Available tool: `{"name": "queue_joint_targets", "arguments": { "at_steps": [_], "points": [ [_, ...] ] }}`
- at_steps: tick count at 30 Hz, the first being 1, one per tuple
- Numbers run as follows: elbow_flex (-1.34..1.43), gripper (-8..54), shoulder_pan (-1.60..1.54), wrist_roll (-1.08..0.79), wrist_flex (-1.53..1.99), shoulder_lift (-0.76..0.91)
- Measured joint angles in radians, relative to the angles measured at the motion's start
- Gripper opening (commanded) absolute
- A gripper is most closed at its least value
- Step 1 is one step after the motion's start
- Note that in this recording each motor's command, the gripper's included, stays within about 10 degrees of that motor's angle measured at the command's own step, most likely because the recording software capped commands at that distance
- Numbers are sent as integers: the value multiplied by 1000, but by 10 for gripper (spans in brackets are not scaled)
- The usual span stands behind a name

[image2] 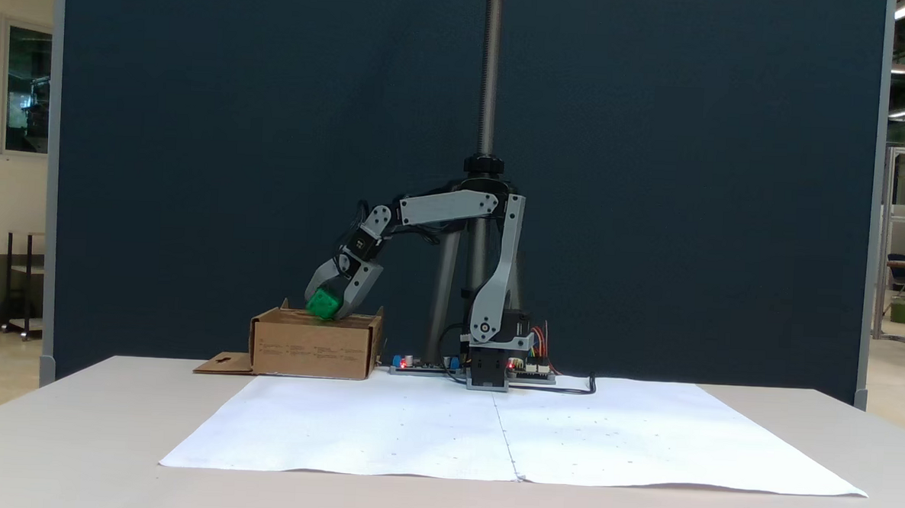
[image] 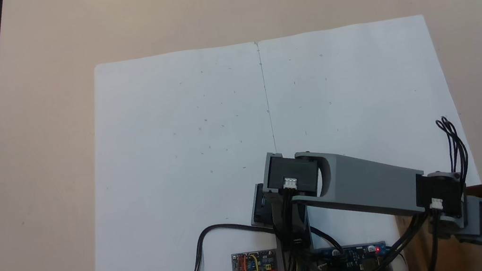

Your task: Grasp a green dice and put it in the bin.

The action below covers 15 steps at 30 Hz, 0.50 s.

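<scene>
Gripper (image2: 328, 307) clamping green dice (image2: 323, 304), above bin (image2: 311, 347)

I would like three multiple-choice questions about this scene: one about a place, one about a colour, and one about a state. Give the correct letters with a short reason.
1. Where is the green dice?
A. on the white paper
B. between the fingers of the tool, just above the bin
C. on the bare table beside the bin

2. What colour is the bin?
A. brown
B. white
C. blue

3. What is the state of the tool?
A. open and holding nothing
B. lying flat on the paper
C. shut on the green dice

Answers:
1 B: in a fixed view the dice sits in the tool over the box's top edge.
2 A: it is plain brown cardboard in both fixed views.
3 C: the fingers hold the dice on both sides.
</scene>
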Motion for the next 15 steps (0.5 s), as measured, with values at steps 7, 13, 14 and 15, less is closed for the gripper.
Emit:
{"name": "queue_joint_targets", "arguments": {
  "at_steps": [7, 13, 14, 15],
  "points": [
    [-3, 408, 0, 0, 0, 3],
    [-5, 407, -12, 5, 0, 137],
    [-20, 407, -29, 11, 0, 161],
    [-35, 407, -61, 23, 0, 193]
  ]
}}
